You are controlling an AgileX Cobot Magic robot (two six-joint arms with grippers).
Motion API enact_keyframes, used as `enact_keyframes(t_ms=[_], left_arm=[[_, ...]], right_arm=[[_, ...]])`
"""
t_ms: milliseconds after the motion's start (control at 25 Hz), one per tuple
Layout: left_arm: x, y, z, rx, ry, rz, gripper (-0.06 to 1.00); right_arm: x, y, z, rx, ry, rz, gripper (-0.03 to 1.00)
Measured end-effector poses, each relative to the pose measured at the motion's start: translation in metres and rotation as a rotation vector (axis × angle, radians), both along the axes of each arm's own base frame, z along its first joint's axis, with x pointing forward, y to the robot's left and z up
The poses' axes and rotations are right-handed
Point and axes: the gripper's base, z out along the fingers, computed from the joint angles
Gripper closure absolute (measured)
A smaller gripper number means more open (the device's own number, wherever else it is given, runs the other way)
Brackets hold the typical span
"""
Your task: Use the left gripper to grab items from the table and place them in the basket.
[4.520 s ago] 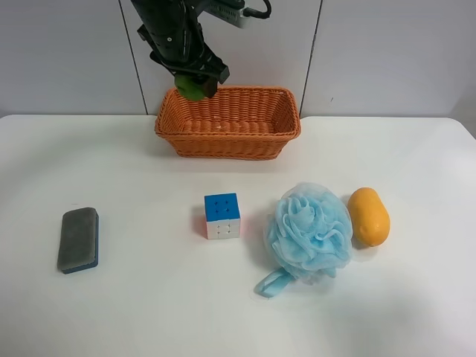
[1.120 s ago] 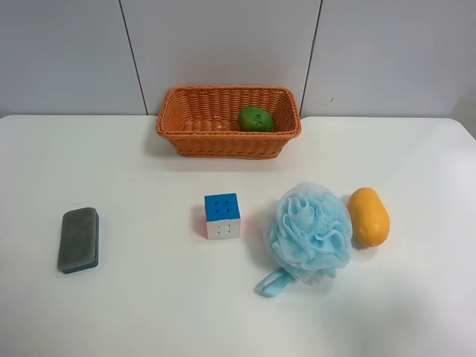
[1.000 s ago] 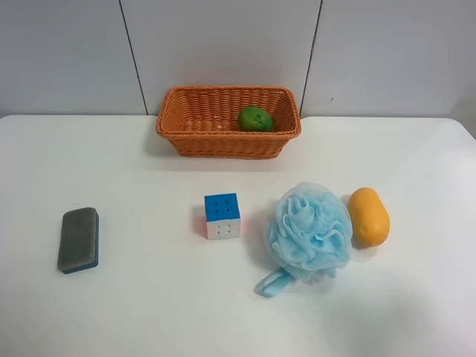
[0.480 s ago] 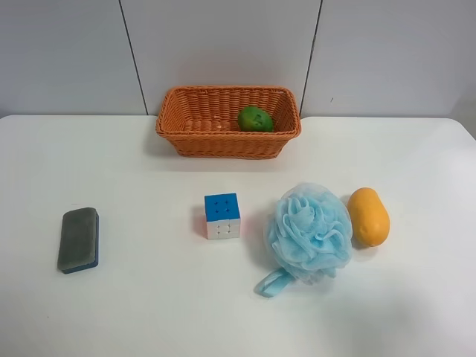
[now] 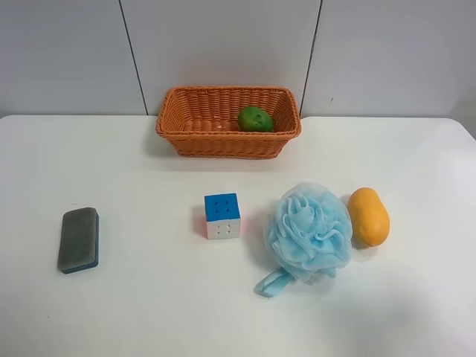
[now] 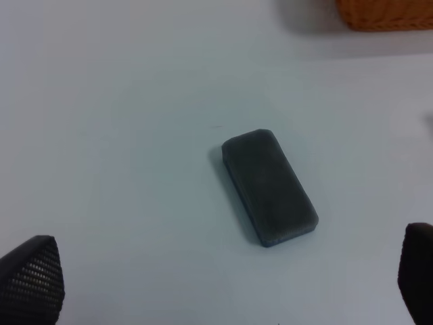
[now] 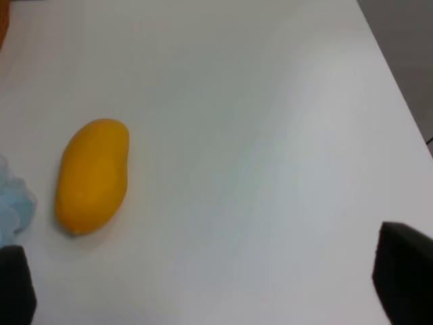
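Wicker basket (image 5: 228, 132) sits at the back of the white desk (image 5: 134, 297), and it serves as the landmark for everything else. Inside it, toward its right end in the exterior high view, lies the green oval fruit (image 5: 255, 119).

In front of the basket, well apart from it, rests the puzzle cube (image 5: 222, 216) with its blue face up. Just beside the cube, on the side farther toward the basket's right end, sits the light blue bath pouf (image 5: 309, 232), its loop trailing toward the camera. The orange mango (image 5: 369, 216) lies close against the pouf on its outer side. Far out beyond the basket's left end, and nearer the camera, lies the grey-and-blue eraser block (image 5: 78, 239), flat on the desk.

No arm shows in the exterior high view. The left wrist view shows the left gripper (image 6: 216, 284) above the eraser block (image 6: 269, 186), its two dark fingers (image 6: 30, 276) spread wide and holding nothing, with a corner of the basket (image 6: 385, 15) beyond. The right wrist view shows the right gripper (image 7: 213, 281) over bare desk near the mango (image 7: 92, 175), its fingers (image 7: 402, 277) likewise wide apart and empty.
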Motion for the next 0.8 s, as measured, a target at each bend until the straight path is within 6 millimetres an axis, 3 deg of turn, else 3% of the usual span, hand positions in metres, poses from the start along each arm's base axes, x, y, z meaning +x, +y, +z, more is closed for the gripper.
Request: enact_keyframes(t_ms=[800], left_arm=[[0.0000,0.0000,0.0000,0.000,0.000,0.000,-0.05]], right_arm=[[0.0000,0.0000,0.0000,0.000,0.000,0.000,-0.02]])
